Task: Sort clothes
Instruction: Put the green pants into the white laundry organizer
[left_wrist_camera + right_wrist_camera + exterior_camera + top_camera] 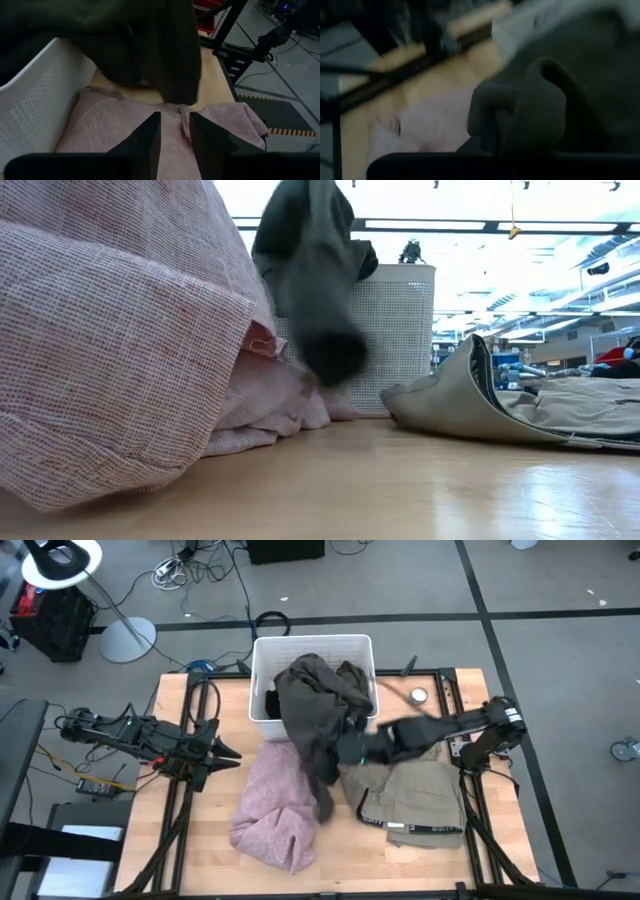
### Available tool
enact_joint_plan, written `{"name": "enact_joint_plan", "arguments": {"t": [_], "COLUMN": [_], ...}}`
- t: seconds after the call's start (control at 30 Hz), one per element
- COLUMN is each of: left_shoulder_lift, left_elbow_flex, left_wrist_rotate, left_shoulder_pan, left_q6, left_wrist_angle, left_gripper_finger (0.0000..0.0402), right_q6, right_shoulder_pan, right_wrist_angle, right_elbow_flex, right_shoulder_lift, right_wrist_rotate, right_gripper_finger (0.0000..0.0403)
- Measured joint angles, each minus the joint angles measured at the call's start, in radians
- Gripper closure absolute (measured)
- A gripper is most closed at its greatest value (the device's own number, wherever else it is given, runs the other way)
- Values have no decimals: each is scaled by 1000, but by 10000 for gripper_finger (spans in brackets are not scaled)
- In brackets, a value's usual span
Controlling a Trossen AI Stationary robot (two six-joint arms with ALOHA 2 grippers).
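An olive-brown garment (315,705) spills out of the white bin (262,650) over its near wall. My right gripper (350,750) is shut on it just in front of the bin. In the low view the garment (315,270) hangs in front of the bin (400,330). A pale pink garment (275,805) lies crumpled on the table, left of centre. A light beige garment (415,790) lies flat on the right. My left gripper (225,753) waits open at the table's left, its fingers (150,137) above the pink cloth (110,130), holding nothing. My right gripper is shut on a bunched fold of the olive-brown garment (520,117); the cloth covers the fingertips, so the exact hold is hidden. It comes from the table's right side, slanting down. The garment's upper part stays in the bin and its lower end (330,355) hangs clear of the table.
A small round silver object (418,695) sits on the table right of the bin. Black frame rails (470,810) run along both sides of the wooden table. Bare wood (350,850) shows at the near edge between the pink and beige garments.
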Motion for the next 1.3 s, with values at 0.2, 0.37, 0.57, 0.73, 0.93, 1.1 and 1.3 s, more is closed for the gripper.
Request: {"name": "enact_joint_plan", "arguments": {"t": [0.2,0.37,0.57,0.73,0.93,1.1,1.3], "left_shoulder_lift": [0,0,0,0,0,-1,-1], "left_elbow_flex": [0,0,0,0,0,0,0], "left_wrist_rotate": [-3,-34,-66,-83,-108,-131,-159], "left_shoulder_pan": [0,0,0,0,0,0,0], "left_q6": [0,7,9,9,9,10,11], "left_wrist_angle": [5,6,5,5,4,4,0], "left_gripper_finger": [296,296,296,296,296,296,296], "right_q6": [-226,-387,-504,-520,-520,-451,-335], "right_shoulder_pan": [-95,-192,-314,-418,-499,-519,-552], "right_wrist_angle": [13,124,289,384,290,39,-40], "right_elbow_flex": [192,278,295,297,297,296,295], "right_shoulder_lift": [-1,-1,0,13,66,163,324], "right_wrist_rotate": [25,12,-60,-152,-239,-313,-472], "right_gripper_finger": [402,402,403,403,403,403,403]}}
